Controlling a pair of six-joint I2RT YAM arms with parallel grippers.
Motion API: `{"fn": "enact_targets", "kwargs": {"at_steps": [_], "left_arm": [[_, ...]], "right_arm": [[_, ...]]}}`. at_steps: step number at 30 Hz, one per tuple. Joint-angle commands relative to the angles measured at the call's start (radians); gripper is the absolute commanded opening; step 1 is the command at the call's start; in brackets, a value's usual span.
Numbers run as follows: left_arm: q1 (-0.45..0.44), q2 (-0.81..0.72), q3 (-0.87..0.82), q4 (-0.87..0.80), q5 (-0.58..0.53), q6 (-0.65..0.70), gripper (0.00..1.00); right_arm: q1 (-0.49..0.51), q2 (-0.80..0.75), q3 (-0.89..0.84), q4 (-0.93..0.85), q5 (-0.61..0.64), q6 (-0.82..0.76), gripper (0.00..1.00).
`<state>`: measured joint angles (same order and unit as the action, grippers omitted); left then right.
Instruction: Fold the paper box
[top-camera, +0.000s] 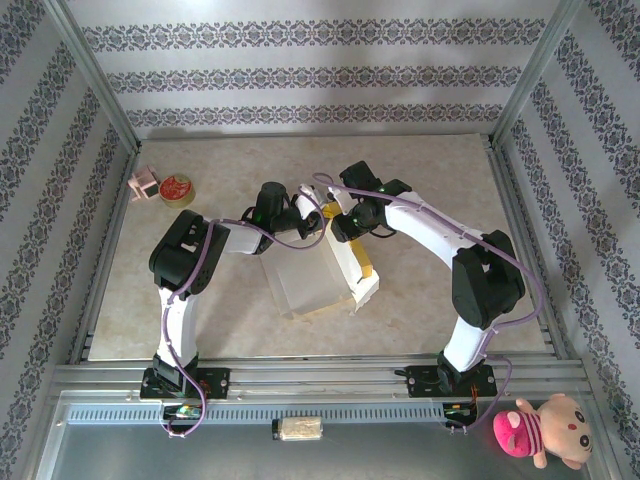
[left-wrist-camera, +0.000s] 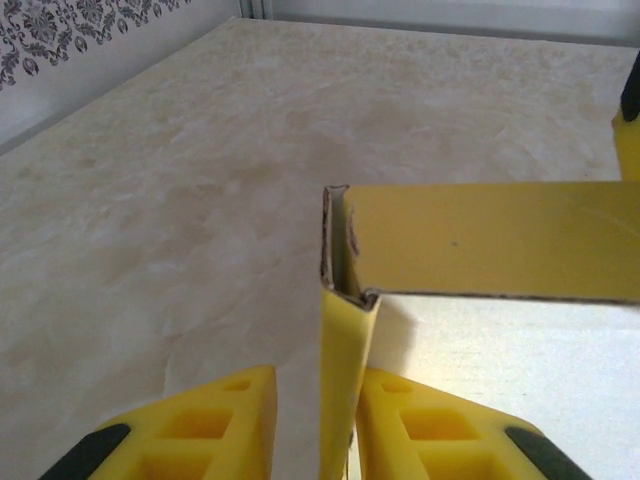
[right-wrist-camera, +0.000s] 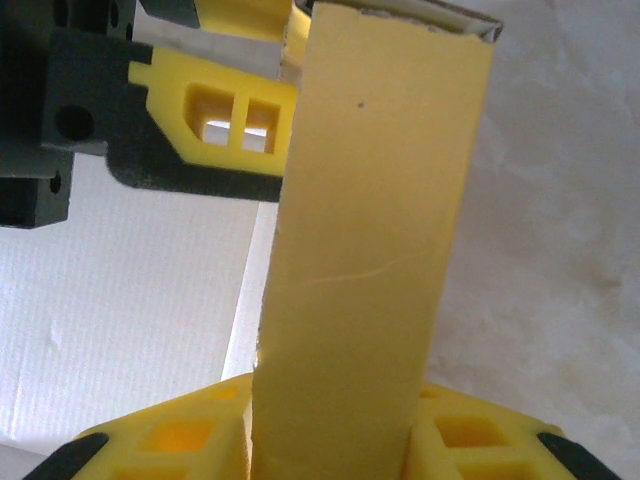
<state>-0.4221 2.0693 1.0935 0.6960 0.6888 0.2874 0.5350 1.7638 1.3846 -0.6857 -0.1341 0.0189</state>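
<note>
**Desk:** Where does the paper box lie?

**Photographer:** Mid-worktop. The paper box (top-camera: 305, 285) rests white face up with yellow showing along its edges. It lies between the two arms, which meet over its far end. A red tin (top-camera: 176, 188) stands well apart, near the far-left corner of the worktop (top-camera: 450, 170).

**Desk:** What are the left fingers doing?

**Photographer:** The left fingers (left-wrist-camera: 215, 420) straddle an upright yellow flap at a corner of the box. Seen from the left wrist, the flap rises between them, close against the finger on the right of that view. A strip of bare worktop shows between the flap and the other finger, so they are parted, not clamped on it. A second yellow flap runs off to the right from the same corner, above the white sheet.

**Desk:** And the right?

**Photographer:** The right fingers (right-wrist-camera: 470, 440) sit one on each side of a long yellow side wall that runs away from the wrist camera. The white floor of the box is to its left and the worktop to its right. The wall fills the gap between them. They appear clenched on it, though the contact itself is cut off at the bottom edge of the frame.

**Desk:** How near are the two sets of fingers?

**Photographer:** Near. From the right wrist, the left fingers show at upper left, just beside the far end of that wall.
</note>
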Motion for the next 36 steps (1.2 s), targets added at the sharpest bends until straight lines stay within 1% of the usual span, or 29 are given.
{"fn": "enact_targets", "kwargs": {"at_steps": [1, 3, 4, 5, 9, 11, 17, 18, 19, 20, 21, 22, 23, 24, 30, 33, 36], "left_arm": [[0.013, -0.025, 0.033, 0.049, 0.058, -0.036, 0.36], [0.012, -0.023, 0.032, 0.056, 0.061, -0.040, 0.36], [0.013, -0.022, 0.031, 0.058, 0.064, -0.042, 0.34], [0.013, -0.021, 0.031, 0.059, 0.066, -0.046, 0.30], [0.014, -0.022, 0.038, 0.055, 0.076, -0.050, 0.08], [0.013, -0.020, 0.044, 0.048, 0.079, -0.053, 0.00], [0.013, -0.008, 0.029, 0.100, 0.049, -0.056, 0.00], [0.013, -0.006, 0.031, 0.102, 0.046, -0.058, 0.02], [0.013, -0.008, 0.032, 0.103, 0.044, -0.061, 0.12], [0.013, -0.011, 0.028, 0.109, 0.035, -0.068, 0.28], [0.013, -0.021, 0.021, 0.119, 0.023, -0.078, 0.39], [0.014, -0.028, 0.010, 0.130, 0.012, -0.084, 0.48], [0.014, -0.043, -0.006, 0.143, 0.000, -0.088, 0.54], [0.014, -0.063, -0.024, 0.151, -0.013, -0.092, 0.56], [0.029, -0.220, -0.161, 0.189, -0.107, -0.166, 0.61], [0.042, -0.314, -0.239, 0.171, -0.179, -0.211, 0.65], [0.057, -0.408, -0.305, 0.141, -0.230, -0.268, 0.67]], "right_arm": [[0.020, -0.013, -0.016, -0.025, 0.017, -0.031, 0.35], [0.019, -0.015, -0.017, -0.025, 0.017, -0.030, 0.35], [0.020, -0.015, -0.016, -0.025, 0.017, -0.031, 0.35], [0.020, -0.014, -0.018, -0.025, 0.017, -0.032, 0.35], [0.020, -0.013, -0.020, -0.027, 0.022, -0.034, 0.35], [0.020, -0.015, -0.021, -0.025, 0.025, -0.037, 0.35], [0.020, -0.020, -0.015, -0.022, 0.044, -0.048, 0.35], [0.022, -0.021, -0.013, -0.022, 0.054, -0.050, 0.34], [0.022, -0.022, -0.010, -0.022, 0.063, -0.055, 0.34], [0.022, -0.025, -0.009, -0.022, 0.077, -0.059, 0.33], [0.023, -0.028, -0.007, -0.020, 0.095, -0.066, 0.33], [0.023, -0.031, -0.006, -0.020, 0.106, -0.073, 0.32], [0.023, -0.036, -0.003, -0.020, 0.123, -0.084, 0.32], [0.023, -0.039, -0.001, -0.020, 0.139, -0.098, 0.32], [0.023, -0.059, 0.006, -0.018, 0.201, -0.218, 0.30], [0.023, -0.056, 0.014, -0.021, 0.240, -0.295, 0.30], [0.025, -0.047, 0.027, -0.025, 0.289, -0.381, 0.30]]}}
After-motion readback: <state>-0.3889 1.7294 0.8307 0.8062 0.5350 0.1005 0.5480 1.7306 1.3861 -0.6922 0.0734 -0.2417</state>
